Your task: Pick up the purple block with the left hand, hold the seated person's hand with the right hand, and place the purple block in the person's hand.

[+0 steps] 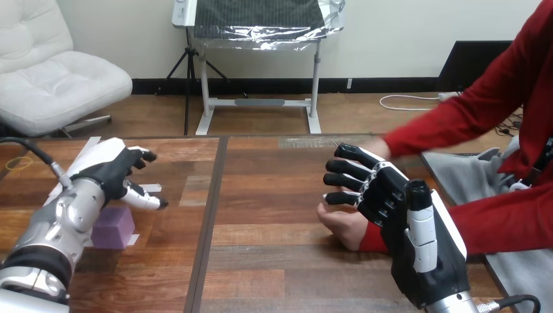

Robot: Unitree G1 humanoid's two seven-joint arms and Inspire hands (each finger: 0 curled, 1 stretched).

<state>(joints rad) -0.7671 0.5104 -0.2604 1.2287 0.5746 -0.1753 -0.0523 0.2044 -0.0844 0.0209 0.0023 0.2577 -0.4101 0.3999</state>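
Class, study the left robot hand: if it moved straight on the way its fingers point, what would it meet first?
Nothing close: the left robot hand points its open fingers rightward over bare table. The purple block lies below its wrist, off that line. Farther on is the right robot hand, depth unclear.

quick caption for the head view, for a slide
Left hand open by the purple block on the table; right hand beside the person's hand resting there.

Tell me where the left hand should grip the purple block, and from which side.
Probably from above: the purple rectangular block lies flat on the wooden table, and the left hand hovers open near it. Close the fingers on opposite upright sides.
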